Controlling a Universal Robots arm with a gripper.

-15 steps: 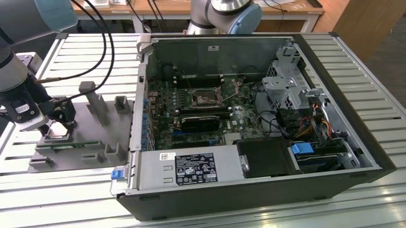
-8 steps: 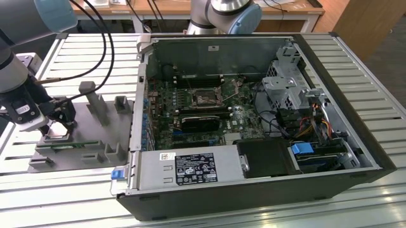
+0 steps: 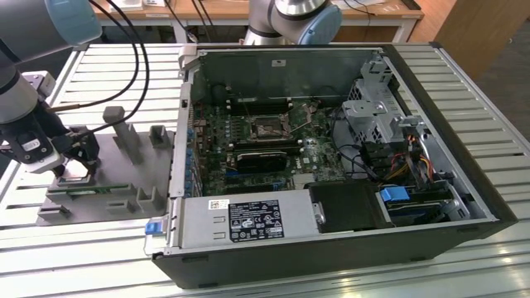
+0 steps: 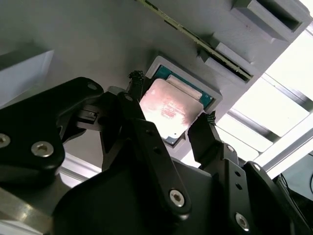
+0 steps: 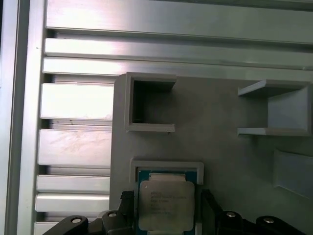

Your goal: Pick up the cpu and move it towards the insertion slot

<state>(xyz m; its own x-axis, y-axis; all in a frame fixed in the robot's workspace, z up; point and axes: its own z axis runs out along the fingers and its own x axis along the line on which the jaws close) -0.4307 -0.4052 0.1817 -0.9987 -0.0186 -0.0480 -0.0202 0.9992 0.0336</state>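
gripper (image 4: 173, 98) straddling cpu (image 4: 168, 106), grey fixture plate (image 5: 222, 152), slatted metal table (image 3: 116, 71)

The pocket (image 5: 166, 165) holding the chip (image 5: 165, 205) is cut off at the first wrist view's edge, between the fingers (image 5: 208, 208). In the second wrist view one finger hides a corner of the chip.
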